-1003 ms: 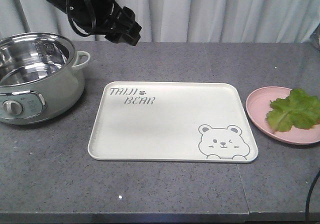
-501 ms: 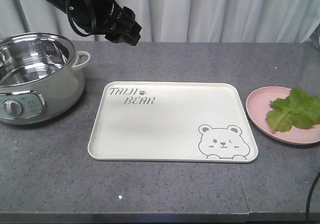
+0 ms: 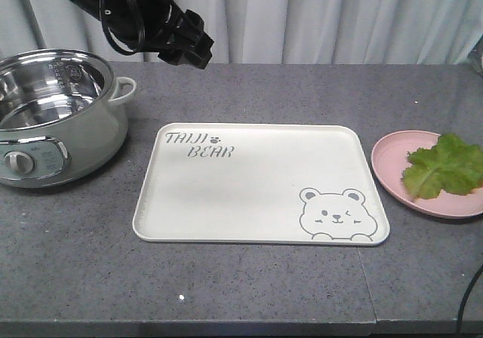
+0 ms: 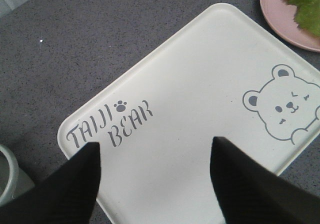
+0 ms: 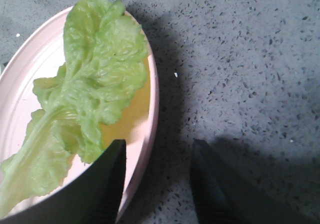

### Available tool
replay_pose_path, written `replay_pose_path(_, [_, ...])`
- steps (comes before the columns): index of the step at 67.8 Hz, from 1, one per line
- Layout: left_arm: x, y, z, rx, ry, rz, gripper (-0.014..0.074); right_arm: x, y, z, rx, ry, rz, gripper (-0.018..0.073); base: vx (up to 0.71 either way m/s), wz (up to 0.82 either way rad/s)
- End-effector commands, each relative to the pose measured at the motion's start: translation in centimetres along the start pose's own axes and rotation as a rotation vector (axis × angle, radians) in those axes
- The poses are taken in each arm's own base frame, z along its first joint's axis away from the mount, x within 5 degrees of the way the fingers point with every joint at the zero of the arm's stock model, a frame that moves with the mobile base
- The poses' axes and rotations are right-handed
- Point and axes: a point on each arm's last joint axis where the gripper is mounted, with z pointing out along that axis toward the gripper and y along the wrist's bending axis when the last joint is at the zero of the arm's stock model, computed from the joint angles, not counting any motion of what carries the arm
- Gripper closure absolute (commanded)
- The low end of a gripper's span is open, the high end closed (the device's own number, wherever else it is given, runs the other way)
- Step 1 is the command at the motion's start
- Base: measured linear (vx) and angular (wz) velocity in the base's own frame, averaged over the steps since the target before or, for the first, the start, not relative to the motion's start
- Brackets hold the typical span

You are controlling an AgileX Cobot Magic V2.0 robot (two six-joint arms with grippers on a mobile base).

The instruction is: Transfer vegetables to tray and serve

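Observation:
The vegetables are one green lettuce leaf (image 3: pixel 444 166) and an orange-yellow piece under it, lying on a round pink plate (image 3: pixel 392 161) at the table's right side. In the right wrist view the lettuce leaf (image 5: pixel 90 84) fills the plate (image 5: pixel 25 74), and my right gripper (image 5: pixel 157 151) is open, low over the plate's right rim, one finger over the plate and the other over the table. The cream tray (image 3: pixel 256 183) with bear lettering lies bare in the middle. My left gripper (image 3: pixel 189 45) hangs high over the table's back left; in its wrist view this gripper (image 4: pixel 155 146) is open above the tray (image 4: pixel 200 84).
A pale green electric pot (image 3: pixel 53 115) with a shiny steel bowl stands at the left, next to the tray. Grey curtains hang behind the speckled grey table (image 3: pixel 249 285). A black cable (image 3: pixel 469 296) shows at the lower right edge.

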Motion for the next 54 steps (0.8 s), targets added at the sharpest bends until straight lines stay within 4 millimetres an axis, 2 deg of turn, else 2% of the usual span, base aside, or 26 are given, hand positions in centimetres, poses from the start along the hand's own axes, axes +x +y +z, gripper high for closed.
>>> replay_pose_path(1, [-0.96,-0.34,-2.96,-0.011,-0.124,-0.004,0.0150,-1.29,1.30,-1.07,-0.017,-0.055,-0.049,0.0264,0.00,0.00])
replay_pose_path(54, [-0.93,-0.35,-2.96,-0.011,-0.122,-0.004,0.0150,-1.18,1.69,-1.07,-0.060,-0.043,-0.044,0.0277,0.00,0.00])
